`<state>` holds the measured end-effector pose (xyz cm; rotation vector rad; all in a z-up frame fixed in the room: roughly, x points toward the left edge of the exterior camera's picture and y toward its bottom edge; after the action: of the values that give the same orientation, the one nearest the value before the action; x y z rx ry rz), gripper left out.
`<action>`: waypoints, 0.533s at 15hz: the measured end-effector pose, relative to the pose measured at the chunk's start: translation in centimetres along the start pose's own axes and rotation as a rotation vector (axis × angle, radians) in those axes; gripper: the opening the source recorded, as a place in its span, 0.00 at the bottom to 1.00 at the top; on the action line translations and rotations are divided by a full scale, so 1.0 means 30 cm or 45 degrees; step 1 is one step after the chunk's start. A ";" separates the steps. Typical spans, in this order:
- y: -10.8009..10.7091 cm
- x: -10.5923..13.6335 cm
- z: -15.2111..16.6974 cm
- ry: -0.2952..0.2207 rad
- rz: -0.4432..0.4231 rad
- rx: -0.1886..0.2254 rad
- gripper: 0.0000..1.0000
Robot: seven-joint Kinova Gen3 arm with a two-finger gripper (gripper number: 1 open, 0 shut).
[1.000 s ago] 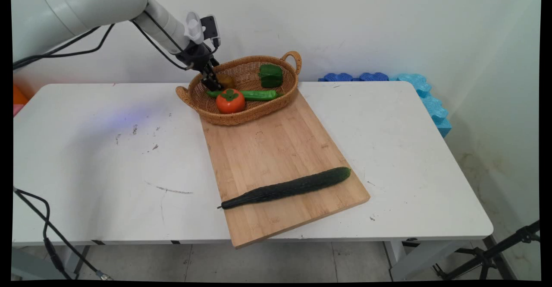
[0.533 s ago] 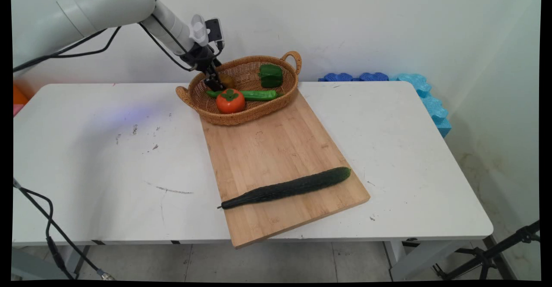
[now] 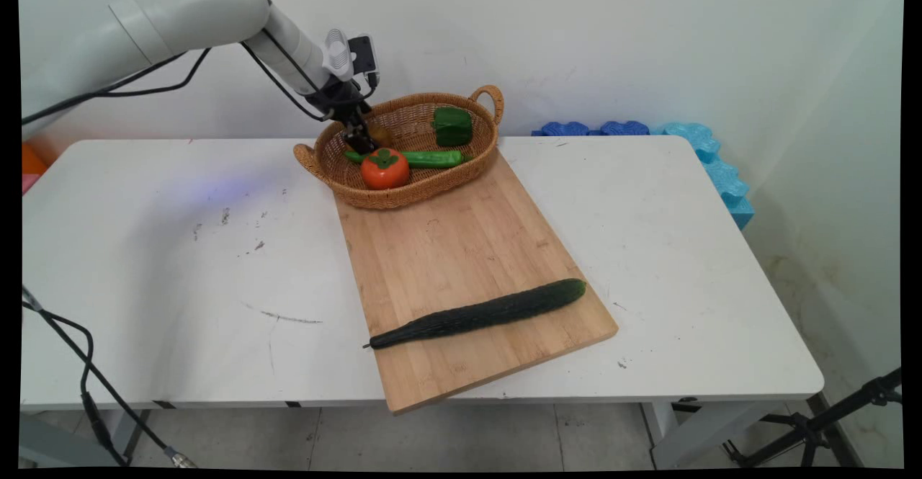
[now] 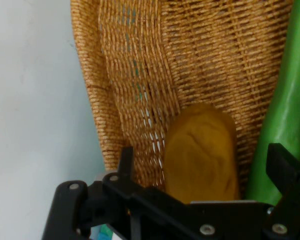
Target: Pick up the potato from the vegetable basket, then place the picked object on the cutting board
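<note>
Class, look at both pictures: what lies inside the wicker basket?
Inside the wicker basket: an orange persimmon, long green pepper, green bell pepper, and a brownish-yellow item partly hidden behind the gripper.

Tan woven basket [image 3: 403,191], brown potato [image 4: 200,155], orange persimmon [image 3: 384,169], dark green cucumber [image 3: 479,313].

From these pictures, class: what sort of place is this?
Probably a robotics lab staging a kitchen task: a robot arm's tool reaches into a wicker basket of vegetables, and a cucumber lies on a cutting board.
</note>
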<state>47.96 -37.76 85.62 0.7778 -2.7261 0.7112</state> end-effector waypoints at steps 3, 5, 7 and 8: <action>0.002 0.002 0.011 -0.007 -0.002 0.000 0.00; 0.006 0.003 0.016 -0.010 -0.002 -0.001 0.00; 0.010 0.004 0.018 -0.011 -0.003 -0.004 0.00; 0.012 0.004 0.019 -0.011 -0.004 -0.005 0.00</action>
<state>47.62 -37.83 85.04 0.7864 -2.7325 0.7027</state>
